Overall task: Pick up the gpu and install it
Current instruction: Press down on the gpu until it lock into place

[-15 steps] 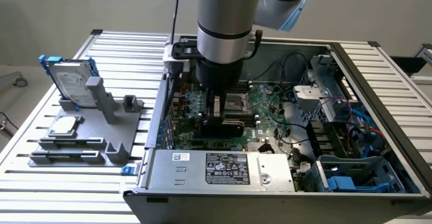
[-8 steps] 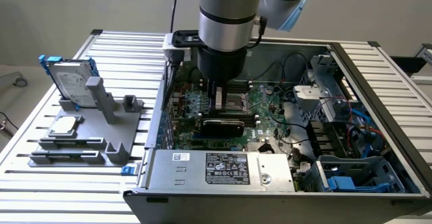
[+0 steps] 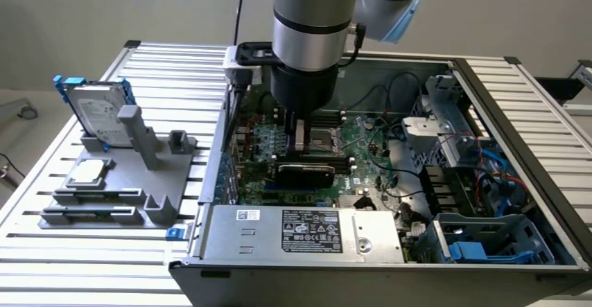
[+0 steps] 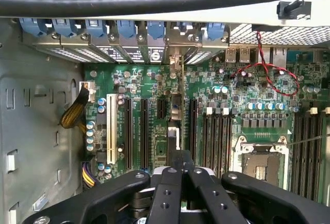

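gpu [image 3: 304, 174] sits below the gripper [image 3: 298, 156] fingers (over motherboard [image 3: 370, 147]).

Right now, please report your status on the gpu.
Fingers shut, not holding the gpu. Card upright over the motherboard inside the case. Nothing blocking.

Graphics card [image 3: 306, 174]: black cover, smooth, semi-gloss plastic look. Gripper [image 4: 180, 180]: black matt links, bare metal screws. Arm [image 3: 312, 16]: brushed grey metal sleeve, black bands. Motherboard [image 4: 227, 105]: green lacquered board, glossy. Computer case [image 4: 36, 131]: dull grey sheet metal. Table [image 3: 176, 64]: ribbed pale aluminium. Parts holder [image 3: 111, 196]: matt grey plastic.
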Controlling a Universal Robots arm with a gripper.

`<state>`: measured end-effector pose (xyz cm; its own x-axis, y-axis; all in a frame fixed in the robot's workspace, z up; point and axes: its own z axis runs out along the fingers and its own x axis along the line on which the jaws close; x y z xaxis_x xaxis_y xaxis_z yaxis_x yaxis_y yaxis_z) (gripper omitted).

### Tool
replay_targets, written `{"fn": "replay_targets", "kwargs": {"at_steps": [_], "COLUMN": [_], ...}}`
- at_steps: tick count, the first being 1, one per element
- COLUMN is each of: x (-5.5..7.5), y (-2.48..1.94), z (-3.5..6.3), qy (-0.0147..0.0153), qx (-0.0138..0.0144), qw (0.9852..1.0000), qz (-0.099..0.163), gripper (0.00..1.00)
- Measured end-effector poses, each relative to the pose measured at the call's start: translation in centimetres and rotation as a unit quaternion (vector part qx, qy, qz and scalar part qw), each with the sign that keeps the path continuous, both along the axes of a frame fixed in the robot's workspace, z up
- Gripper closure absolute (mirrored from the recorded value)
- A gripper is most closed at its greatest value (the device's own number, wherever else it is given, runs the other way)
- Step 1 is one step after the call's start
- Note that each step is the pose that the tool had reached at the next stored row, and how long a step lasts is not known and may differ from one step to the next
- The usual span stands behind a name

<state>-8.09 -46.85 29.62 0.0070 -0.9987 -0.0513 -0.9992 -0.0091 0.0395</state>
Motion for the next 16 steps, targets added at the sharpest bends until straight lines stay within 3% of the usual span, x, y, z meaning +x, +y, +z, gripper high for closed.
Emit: {"fn": "replay_targets", "kwargs": {"at_steps": [11,16], "x": [-0.04,-0.95], "y": [0.01,0.41], "z": [-0.11,-0.80], "qy": [0.0000,-0.0023], "qx": [0.0001,0.0001], "qw": [1.0000,1.0000], "qz": [0.000,0.000], "gripper": [0.89,0.89]}}
